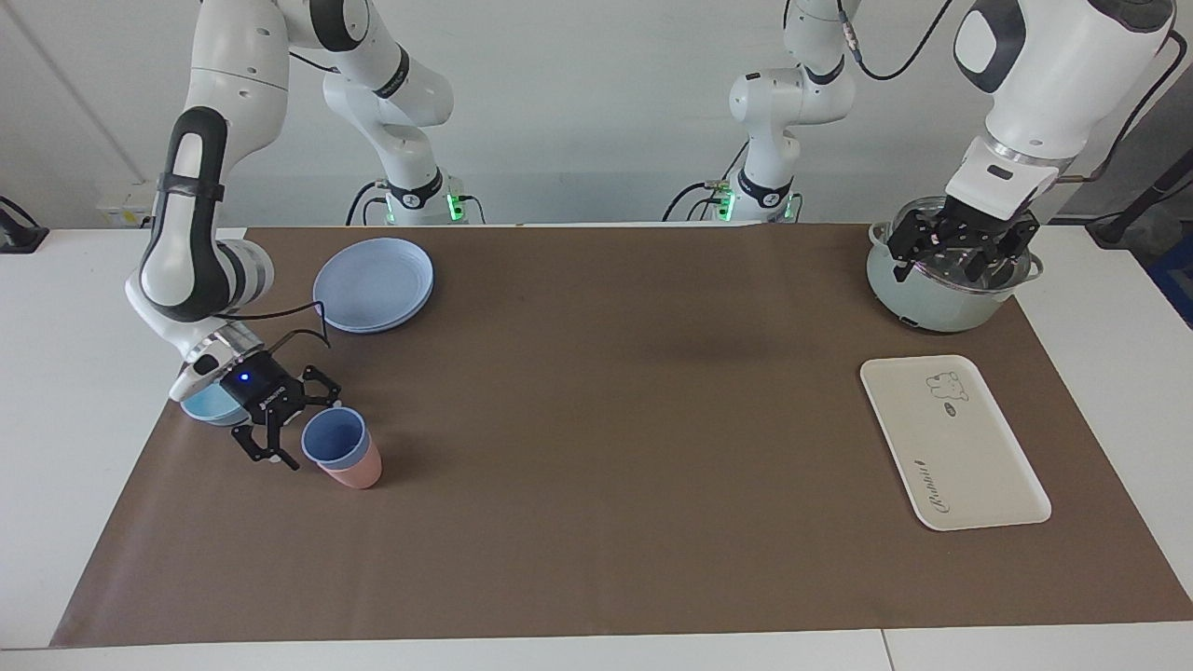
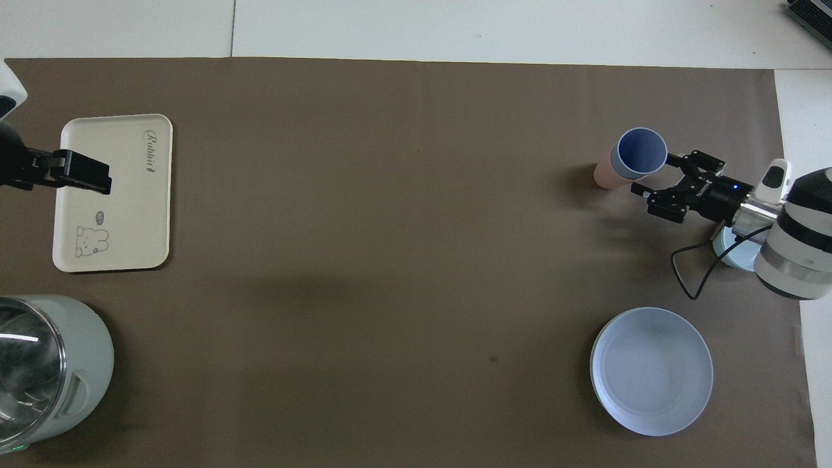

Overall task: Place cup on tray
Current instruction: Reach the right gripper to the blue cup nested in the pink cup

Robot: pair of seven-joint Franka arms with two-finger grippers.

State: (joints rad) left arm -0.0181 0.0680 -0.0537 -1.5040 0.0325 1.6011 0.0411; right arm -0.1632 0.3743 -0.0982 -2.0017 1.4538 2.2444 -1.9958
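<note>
At the right arm's end of the bench (image 1: 578,657), the right gripper (image 1: 300,434) hangs low just beside the blue cup (image 1: 334,438), its fingers (image 1: 277,455) spread wide and holding nothing; one finger reaches past the cup's rim on the robots' side, the other lies farther from the robots. In the overhead view the right gripper (image 2: 656,174) shows the same wide spread against the cup (image 2: 641,151), and whether a fingertip touches the rim I cannot tell. The blue cup sits nested inside a pink cup (image 1: 358,468), which stands on the brown mat (image 1: 596,522) and leans slightly. A shallow light-blue bowl (image 1: 207,405) lies under the right arm's wrist, toward the mat's edge. A round blue plate (image 1: 373,283) rests nearer to the robots than the cups.

The middle of the mat is bare brown.

At the left arm's end, the cream-white tray (image 1: 969,466) with its bear print and cursive lettering lies flat on the mat, well apart from the cup. Nearer to the robots than the tray stands a pale green pot (image 1: 923,303) with a shiny inside. The left gripper (image 1: 960,252) hangs over the tray, waiting, fingers apart and holding nothing.
</note>
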